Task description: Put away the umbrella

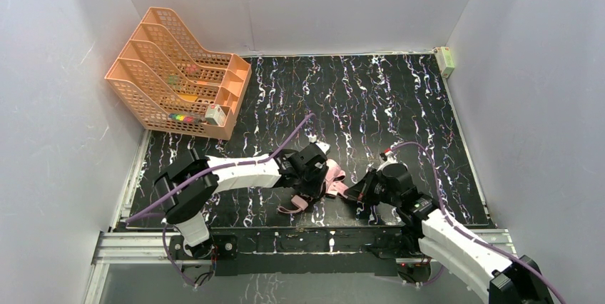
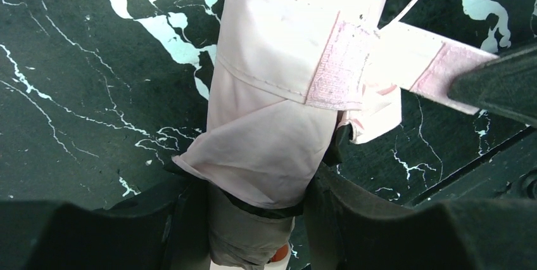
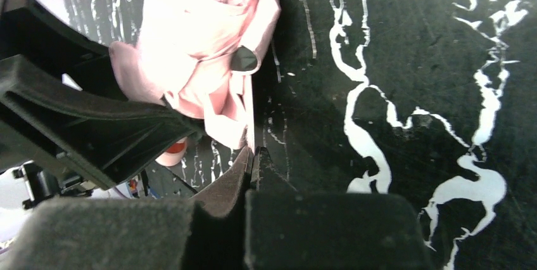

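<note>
The umbrella [image 1: 334,174] lies folded on the black marbled mat near the front, pale pink side out; it also shows in the left wrist view [image 2: 278,92]. My left gripper [image 1: 316,178] is shut around its rolled body [image 2: 256,210]. A pink velcro strap [image 2: 405,61] runs off the roll to the right. My right gripper [image 1: 351,191] is shut on the strap's end, seen edge-on between its jaws [image 3: 251,156]. The bunched pink fabric [image 3: 202,35] lies just beyond. A pink loop [image 1: 296,204] hangs toward the front edge.
An orange tiered file tray [image 1: 178,76] with small items stands at the back left. A small beige box [image 1: 445,60] sits at the back right corner. White walls enclose the mat. A metal rail [image 1: 300,243] runs along the front edge.
</note>
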Tool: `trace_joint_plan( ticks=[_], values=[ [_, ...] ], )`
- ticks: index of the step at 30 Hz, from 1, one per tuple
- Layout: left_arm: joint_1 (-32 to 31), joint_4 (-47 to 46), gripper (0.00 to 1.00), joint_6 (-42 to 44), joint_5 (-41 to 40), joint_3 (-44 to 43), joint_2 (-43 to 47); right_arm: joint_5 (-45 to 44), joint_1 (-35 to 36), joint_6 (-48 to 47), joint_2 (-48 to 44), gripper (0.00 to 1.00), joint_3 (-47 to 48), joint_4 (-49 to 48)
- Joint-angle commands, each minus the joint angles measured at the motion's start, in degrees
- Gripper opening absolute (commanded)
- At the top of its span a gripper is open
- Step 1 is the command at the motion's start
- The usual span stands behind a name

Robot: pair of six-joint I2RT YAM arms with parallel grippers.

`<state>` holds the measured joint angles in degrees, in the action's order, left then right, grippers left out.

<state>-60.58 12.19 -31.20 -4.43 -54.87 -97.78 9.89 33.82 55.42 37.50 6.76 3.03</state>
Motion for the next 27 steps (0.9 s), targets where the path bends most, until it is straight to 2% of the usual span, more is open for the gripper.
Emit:
trace_joint_plan(
  ticks=[1,10,20,27],
  values=[
    [1.25,9.83,0.0,-2.66,-5.42,4.69,-8.5,5.61,-0.05,-0.75,-3.32,0.0,2.01,2.34],
    [1.21,8.16,0.0,-0.56,-4.9,6.15,-8.9,6.56,0.01,2.54,-0.83,0.0,5.99,-11.25],
    [-0.77,6.12,0.0,0.67,-3.75,7.61,-10.47,7.75,0.0,9.43,7.26,0.0,7.45,-28.96],
    [-3.23,5.64,0.0,1.23,-3.59,7.06,-12.27,7.45,0.01,12.1,12.88,0.0,8.73,-36.15]
  ],
)
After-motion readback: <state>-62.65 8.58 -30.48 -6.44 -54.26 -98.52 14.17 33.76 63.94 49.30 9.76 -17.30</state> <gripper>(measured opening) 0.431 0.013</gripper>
